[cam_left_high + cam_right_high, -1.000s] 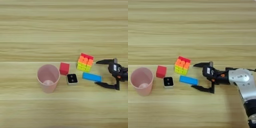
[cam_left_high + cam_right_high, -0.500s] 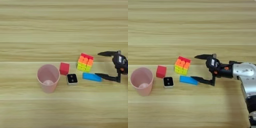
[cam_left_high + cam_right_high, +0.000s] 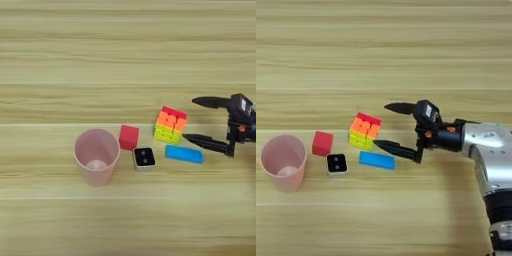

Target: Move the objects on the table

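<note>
Light wood grain is filling the left eye view, the table (image 3: 60, 55) carrying a small cluster: a pink plastic cup (image 3: 96, 156) standing upright at the left, a red cube (image 3: 129, 137) just beside it, a small white cube with a black two-dot face (image 3: 144, 157) in front of that, a multicoloured puzzle cube (image 3: 171, 124) and a flat blue bar (image 3: 184, 154) lying just below it. The right gripper (image 3: 192, 119) is coming in from the right edge with its fingers spread wide, holding nothing. Compared with a second ago, it is sitting higher and has swung away from the bar toward the puzzle cube, one finger passing above the cube's level and the other at its lower right corner.

In the right eye view the silver forearm (image 3: 487, 142) is reaching leftward and the gripper (image 3: 380, 125) is bracketing the space just right of the puzzle cube (image 3: 364, 131), not yet touching it as far as I can tell. That shift suggests the puzzle cube is probably the next object to be taken.
</note>
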